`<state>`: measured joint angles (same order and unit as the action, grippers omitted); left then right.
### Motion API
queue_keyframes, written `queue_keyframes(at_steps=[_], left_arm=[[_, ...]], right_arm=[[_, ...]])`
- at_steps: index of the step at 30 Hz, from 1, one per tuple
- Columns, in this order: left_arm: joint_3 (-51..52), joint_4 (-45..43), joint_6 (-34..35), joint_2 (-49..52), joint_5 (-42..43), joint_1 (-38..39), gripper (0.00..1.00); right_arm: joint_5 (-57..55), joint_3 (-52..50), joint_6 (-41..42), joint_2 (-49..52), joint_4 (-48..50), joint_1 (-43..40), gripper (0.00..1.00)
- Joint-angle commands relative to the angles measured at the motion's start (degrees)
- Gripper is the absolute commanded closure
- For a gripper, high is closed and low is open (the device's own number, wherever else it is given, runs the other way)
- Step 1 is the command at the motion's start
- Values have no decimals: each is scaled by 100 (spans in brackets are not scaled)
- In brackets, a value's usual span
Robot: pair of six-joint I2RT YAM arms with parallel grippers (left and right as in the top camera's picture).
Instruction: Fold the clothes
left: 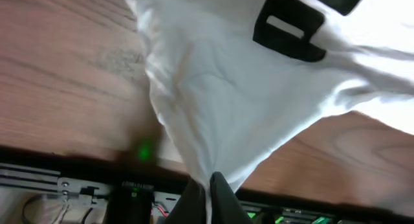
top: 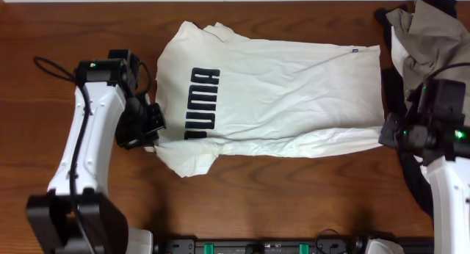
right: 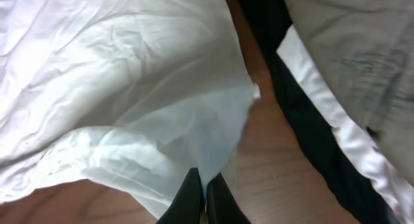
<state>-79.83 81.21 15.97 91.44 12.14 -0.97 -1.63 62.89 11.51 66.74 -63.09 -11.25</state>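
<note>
White T-shirt [top: 286, 92] spread flat across wooden table [top: 73, 34]. Pinched along its near edge: left gripper [left: 207, 188] clamped by the sleeve, right gripper [right: 204, 188] clamped at the hem corner. Probably starting the lengthwise fold. Needs next an even fold-over of both ends.

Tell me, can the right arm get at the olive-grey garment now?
Probably not yet: the olive-grey garment lies near, but the right hand is shut on the white T-shirt.
</note>
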Motion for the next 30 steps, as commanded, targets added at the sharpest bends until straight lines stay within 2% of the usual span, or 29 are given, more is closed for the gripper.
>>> queue_keyframes(at_steps=[1, 5, 10, 15, 19, 30], left_arm=[[11, 83, -136, -621, 94, -20, 94], [11, 31, -129, -1296, 94, -26, 94], [11, -120, -125, -1788, -7, -26, 94], [11, -122, -15, -1803, -356, -35, 94], [11, -127, 271, -1803, -994, -170, 94], [11, -223, 280, -1803, -1005, -601, 94]], right_arm=[[-424, 87, 111, -195, -105, -37, 99], [-1029, 87, 522, -280, -214, -44, 99], [-1093, 85, 586, -264, -212, -142, 99], [-1220, 85, 916, -264, -315, -393, 99], [-1333, 85, 1032, -264, -382, -667, 99], [-1338, 85, 925, -258, -343, -949, 99]])
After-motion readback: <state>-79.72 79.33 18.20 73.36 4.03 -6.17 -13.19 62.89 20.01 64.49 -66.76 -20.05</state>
